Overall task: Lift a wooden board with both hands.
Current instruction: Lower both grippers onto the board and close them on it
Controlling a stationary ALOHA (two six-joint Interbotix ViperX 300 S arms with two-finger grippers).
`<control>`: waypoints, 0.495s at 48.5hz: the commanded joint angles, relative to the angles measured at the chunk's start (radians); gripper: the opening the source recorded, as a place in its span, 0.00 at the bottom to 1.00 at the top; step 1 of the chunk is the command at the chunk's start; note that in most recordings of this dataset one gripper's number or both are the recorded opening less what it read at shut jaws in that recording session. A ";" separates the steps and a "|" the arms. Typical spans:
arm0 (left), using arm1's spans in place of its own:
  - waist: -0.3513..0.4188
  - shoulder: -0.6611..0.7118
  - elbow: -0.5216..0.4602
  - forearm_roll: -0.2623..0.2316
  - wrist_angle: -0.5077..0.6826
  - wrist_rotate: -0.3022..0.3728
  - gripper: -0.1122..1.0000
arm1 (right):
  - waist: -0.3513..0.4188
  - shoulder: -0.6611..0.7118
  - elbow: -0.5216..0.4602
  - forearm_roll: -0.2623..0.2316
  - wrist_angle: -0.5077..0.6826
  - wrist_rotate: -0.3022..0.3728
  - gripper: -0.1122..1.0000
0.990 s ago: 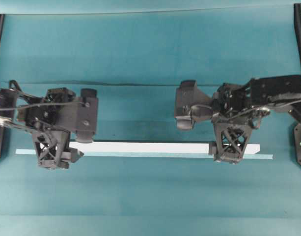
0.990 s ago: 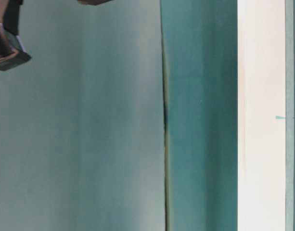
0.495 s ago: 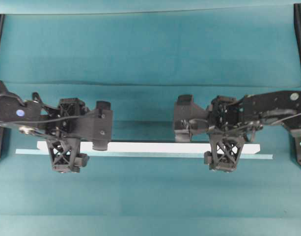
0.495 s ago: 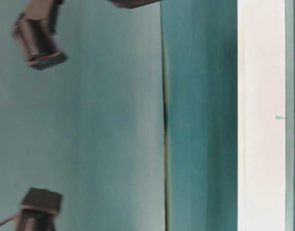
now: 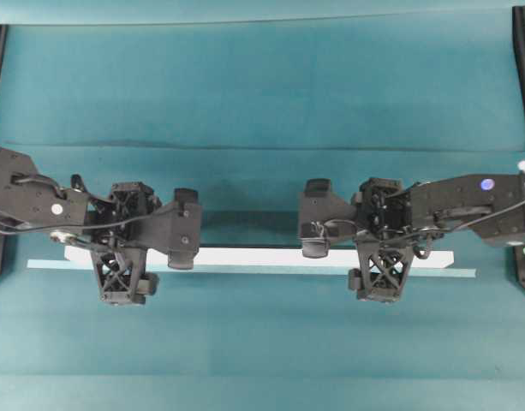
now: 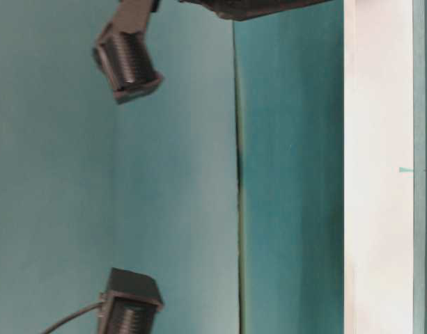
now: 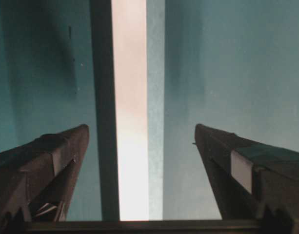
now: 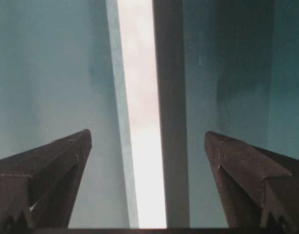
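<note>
Left gripper: my left gripper (image 7: 142,141) stands wide open, its two dark fingers (image 7: 51,161) apart on either side of the wooden board (image 7: 130,122) and touching nothing; it holds nothing.
Right gripper: my right gripper (image 8: 147,146) is also spread wide, its fingers (image 8: 247,170) flanking the board with clear gaps on both sides; nothing is in its hold.
From above: my left gripper (image 5: 123,276) sits over the board's left end and my right gripper (image 5: 380,272) over a spot near its right end.
Board: the wooden board (image 5: 253,257) is a long, flat white plank lying across the table between my two arms, with a thin pale teal strip (image 5: 463,273) along its near edge that runs out past both ends.
Surface: a teal table (image 5: 262,86), with a faint seam (image 5: 245,145) running across it behind the board.
Side view: the board's pale edge (image 6: 377,174) runs as a long band, with two dark parts of my arms near the frame's edges; I cannot tell which parts.
Change: compared with a second ago, both my arms have reached further inward along the board, and my grippers look lower and smaller from above, equally wide open.
</note>
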 commanded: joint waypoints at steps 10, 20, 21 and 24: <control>0.008 0.017 0.002 0.002 -0.035 -0.003 0.97 | 0.000 0.034 -0.003 -0.003 -0.009 0.000 0.94; 0.014 0.017 0.008 0.002 -0.035 0.006 0.97 | -0.005 0.040 0.003 -0.002 -0.029 0.002 0.94; 0.014 0.017 0.008 0.002 -0.035 0.006 0.97 | -0.005 0.040 0.003 -0.002 -0.032 0.002 0.94; 0.014 0.018 0.009 0.002 -0.035 0.005 0.97 | -0.006 0.041 0.005 -0.002 -0.043 0.002 0.94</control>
